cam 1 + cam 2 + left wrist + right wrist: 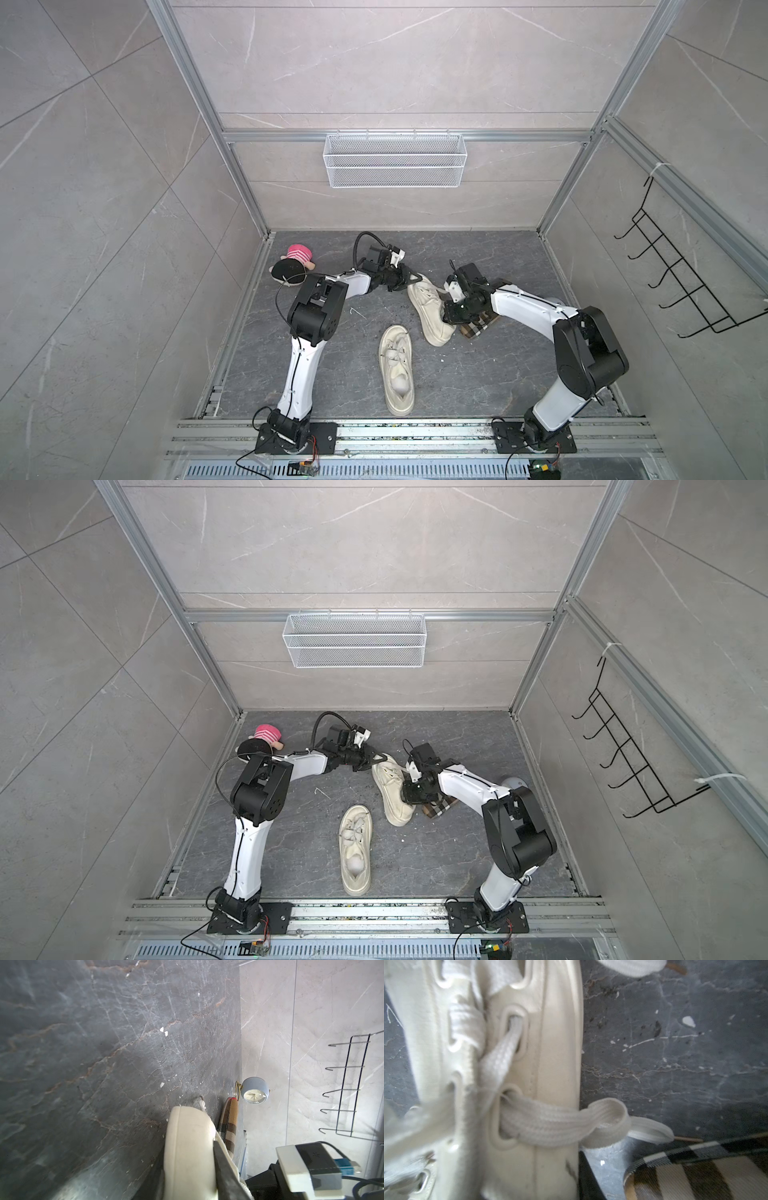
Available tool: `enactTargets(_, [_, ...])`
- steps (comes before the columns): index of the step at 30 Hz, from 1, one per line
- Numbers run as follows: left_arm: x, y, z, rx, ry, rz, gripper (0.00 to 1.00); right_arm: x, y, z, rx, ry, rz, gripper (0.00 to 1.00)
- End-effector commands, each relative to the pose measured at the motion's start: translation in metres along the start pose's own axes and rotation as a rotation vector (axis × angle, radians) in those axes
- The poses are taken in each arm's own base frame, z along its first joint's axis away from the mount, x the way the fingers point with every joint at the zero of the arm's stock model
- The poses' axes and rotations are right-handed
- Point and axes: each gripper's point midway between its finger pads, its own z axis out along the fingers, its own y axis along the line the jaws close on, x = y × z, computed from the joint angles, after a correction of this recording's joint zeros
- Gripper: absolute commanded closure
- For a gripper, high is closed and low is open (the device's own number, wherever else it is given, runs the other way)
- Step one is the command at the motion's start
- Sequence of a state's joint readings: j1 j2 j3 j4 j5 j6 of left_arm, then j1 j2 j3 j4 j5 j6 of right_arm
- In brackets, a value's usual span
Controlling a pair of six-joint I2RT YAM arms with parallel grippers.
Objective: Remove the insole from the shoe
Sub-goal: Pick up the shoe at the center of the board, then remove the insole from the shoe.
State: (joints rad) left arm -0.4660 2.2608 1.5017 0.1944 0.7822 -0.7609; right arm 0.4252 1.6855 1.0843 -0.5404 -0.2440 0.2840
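Closest to the left wrist lens, a dark finger (225, 1167) of the left gripper (411, 279) lies against the thick sole of a cream lace-up shoe (430, 309). The jaws stand narrow, closed on one end of this shoe. Near its middle, the right gripper (448, 319) is down at the laced side. Its wrist view shows only eyelets and a loose flat white lace (560, 1124), so I cannot tell if these jaws are apart or together.

Just beside the shoe, partly under the right arm, lies a flat beige checked fabric piece (482, 329); whether this is an insole I cannot say. No insole is visible inside the shoe, because its opening is hidden. Nearer the robot's bases, a second cream shoe (397, 370) rests apart on the dark marbled stone table (332, 374), untouched.

In my judgement the work is at an early stage: the shoe is secured, but drawing out the insole is not yet done.
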Motion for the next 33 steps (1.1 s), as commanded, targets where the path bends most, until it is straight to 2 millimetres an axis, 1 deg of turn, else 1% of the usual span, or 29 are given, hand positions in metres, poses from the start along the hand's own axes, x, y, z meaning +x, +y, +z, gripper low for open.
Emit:
enactTargets(1, [-0.01, -0.061, -0.024, 0.09, -0.027, 0.216, 0.98, -0.003, 0.01, -0.021, -0.021, -0.057, -0.049, 0.66])
enactTargets(2, [-0.01, -0.066, -0.028, 0.088, -0.035, 0.25, 1.0, -0.004, 0.009, -0.029, -0.018, -0.074, -0.051, 0.62])
enactTargets(4, [-0.011, -0.076, -0.036, 0.093, -0.051, 0.321, 1.0, -0.003, 0.009, -0.045, -0.015, -0.097, -0.064, 0.55])
enactTargets(6, [-0.01, -0.084, -0.042, 0.095, -0.062, 0.385, 1.0, 0.003, 0.009, -0.061, -0.003, -0.109, -0.083, 0.5])
enactTargets(9, [-0.009, -0.097, -0.053, 0.101, -0.092, 0.486, 1.0, 0.019, 0.011, -0.081, -0.01, -0.11, -0.1, 0.49])
enactTargets(11, [-0.009, -0.105, -0.06, 0.106, -0.116, 0.547, 1.0, 0.031, 0.013, -0.088, -0.03, -0.103, -0.097, 0.5])
enactTargets(12, [-0.008, -0.108, -0.062, 0.109, -0.126, 0.574, 1.0, 0.037, 0.017, -0.091, -0.054, -0.106, -0.093, 0.52])
enactTargets(14, [-0.006, -0.112, -0.066, 0.111, -0.135, 0.615, 1.0, 0.045, 0.026, -0.091, -0.104, -0.124, -0.076, 0.58])
enactTargets(15, [-0.006, -0.114, -0.067, 0.114, -0.136, 0.629, 1.0, 0.048, 0.033, -0.088, -0.13, -0.139, -0.069, 0.63])
enactTargets(17, [-0.004, -0.115, -0.068, 0.119, -0.131, 0.644, 1.0, 0.052, 0.045, -0.08, -0.172, -0.159, -0.063, 0.69])
enactTargets(20, [-0.001, -0.115, -0.067, 0.13, -0.123, 0.652, 1.0, 0.052, 0.061, -0.064, -0.213, -0.184, -0.053, 0.77])
enactTargets(24, [0.0, -0.115, -0.067, 0.13, -0.119, 0.654, 1.0, 0.044, 0.069, -0.047, -0.205, -0.229, -0.051, 0.82])
enactTargets(26, [0.001, -0.114, -0.067, 0.13, -0.116, 0.651, 1.0, 0.038, 0.073, -0.038, -0.196, -0.238, -0.061, 0.81])
enactTargets(27, [0.0, -0.114, -0.067, 0.13, -0.116, 0.649, 1.0, 0.036, 0.072, -0.035, -0.171, -0.243, -0.067, 0.79])
enactTargets(29, [0.001, -0.113, -0.067, 0.129, -0.114, 0.644, 1.0, 0.032, 0.061, -0.031, -0.074, -0.26, -0.068, 0.71])
enactTargets(32, [0.001, -0.113, -0.067, 0.124, -0.114, 0.639, 1.0, 0.03, 0.041, -0.037, 0.048, -0.299, -0.069, 0.62])
enactTargets(33, [0.001, -0.112, -0.067, 0.123, -0.115, 0.64, 1.0, 0.03, 0.038, -0.039, 0.068, -0.303, -0.074, 0.61])
